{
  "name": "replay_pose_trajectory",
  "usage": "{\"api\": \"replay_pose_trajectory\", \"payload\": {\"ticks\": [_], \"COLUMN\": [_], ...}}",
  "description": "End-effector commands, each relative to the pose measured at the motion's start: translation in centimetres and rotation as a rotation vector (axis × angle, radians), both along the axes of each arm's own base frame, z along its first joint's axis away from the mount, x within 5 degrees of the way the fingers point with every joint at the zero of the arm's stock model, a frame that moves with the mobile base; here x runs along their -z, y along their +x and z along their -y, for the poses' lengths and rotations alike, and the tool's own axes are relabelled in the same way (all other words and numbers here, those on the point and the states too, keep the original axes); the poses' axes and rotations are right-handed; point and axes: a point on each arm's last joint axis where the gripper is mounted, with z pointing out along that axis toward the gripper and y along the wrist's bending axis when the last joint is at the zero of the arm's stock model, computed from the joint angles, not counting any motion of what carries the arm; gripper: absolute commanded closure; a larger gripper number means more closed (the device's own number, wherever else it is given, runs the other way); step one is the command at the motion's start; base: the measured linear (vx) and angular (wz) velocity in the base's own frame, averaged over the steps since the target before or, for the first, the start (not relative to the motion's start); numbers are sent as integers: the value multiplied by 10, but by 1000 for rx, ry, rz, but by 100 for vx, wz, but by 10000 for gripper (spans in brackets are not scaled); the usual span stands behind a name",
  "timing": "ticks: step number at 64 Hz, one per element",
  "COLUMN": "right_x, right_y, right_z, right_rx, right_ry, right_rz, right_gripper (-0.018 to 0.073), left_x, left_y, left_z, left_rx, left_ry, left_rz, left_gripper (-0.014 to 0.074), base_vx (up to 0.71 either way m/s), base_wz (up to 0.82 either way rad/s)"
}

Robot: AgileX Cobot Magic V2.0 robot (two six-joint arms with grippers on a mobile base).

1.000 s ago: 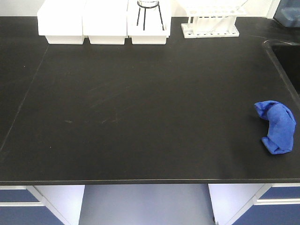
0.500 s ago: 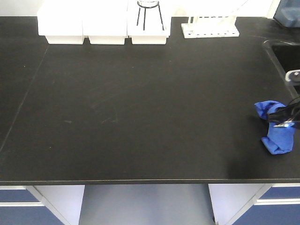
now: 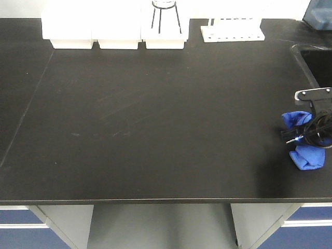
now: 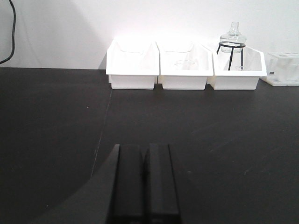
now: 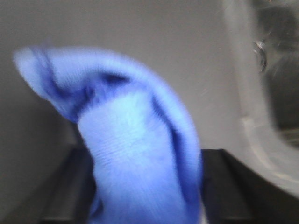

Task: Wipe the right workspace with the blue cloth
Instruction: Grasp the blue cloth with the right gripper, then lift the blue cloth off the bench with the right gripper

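Note:
The blue cloth (image 3: 309, 156) lies crumpled on the black benchtop (image 3: 155, 119) near its right edge. My right gripper (image 3: 297, 136) reaches in from the right and sits low over the cloth's middle. In the right wrist view the cloth (image 5: 135, 140) fills the gap between the two dark fingers (image 5: 70, 186), which stand wide apart on either side of it, so the right gripper (image 5: 147, 168) is open around the cloth. My left gripper (image 4: 145, 156) is shut and empty, hovering over the bare left part of the benchtop; it does not show in the front view.
Three white bins (image 3: 67, 28) line the back edge, the right one holding a glass flask on a black stand (image 3: 166, 13). A white tube rack (image 3: 233, 32) stands beside them. A sink (image 3: 317, 62) is sunk in at the far right, just behind the cloth.
My right arm has come into view from the right edge and moved left and down over the blue cloth. The cloth has barely shifted. The left side is unchanged.

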Motion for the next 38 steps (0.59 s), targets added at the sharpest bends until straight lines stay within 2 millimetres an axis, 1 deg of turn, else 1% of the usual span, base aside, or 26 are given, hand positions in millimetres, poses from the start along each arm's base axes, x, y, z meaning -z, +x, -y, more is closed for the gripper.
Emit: {"api": "replay_pose_trajectory", "payload": {"ticks": [1, 5, 10, 14, 18, 22, 23, 27, 32, 38], "right_x": [-11, -15, -26, -39, -56, -74, -86, -100, -108, -108], "right_y": [6, 6, 6, 4, 1, -4, -9, -18, -36, -63], "right_z": [2, 1, 0, -1, -1, -2, -4, -10, -25, -44], "right_rx": [-5, -14, -19, -13, -7, 18, 27, 13, -52, -124], "right_ry": [-13, -6, 3, 10, 18, 41, 58, 71, 83, 104], "right_rz": [47, 65, 106, 153, 211, 276, 317, 364, 395, 407], "right_gripper": [205, 283, 384, 487, 565, 572, 571, 569, 566, 567], "left_x": [2, 2, 2, 2, 2, 2, 2, 2, 2, 2], "left_y": [0, 0, 0, 0, 0, 0, 0, 0, 0, 0], "left_z": [1, 1, 1, 1, 1, 1, 1, 1, 1, 1], "left_rx": [16, 16, 16, 16, 16, 16, 16, 16, 16, 16], "left_ry": [-9, -9, -9, -9, -9, -9, -9, -9, -9, -9], "left_rz": [68, 68, 68, 68, 68, 68, 68, 68, 68, 68], "left_gripper": [602, 602, 602, 602, 602, 602, 602, 602, 602, 602], "base_vx": [0, 0, 0, 0, 0, 0, 0, 0, 0, 0], "base_wz": [0, 0, 0, 0, 0, 0, 0, 0, 0, 0]}}
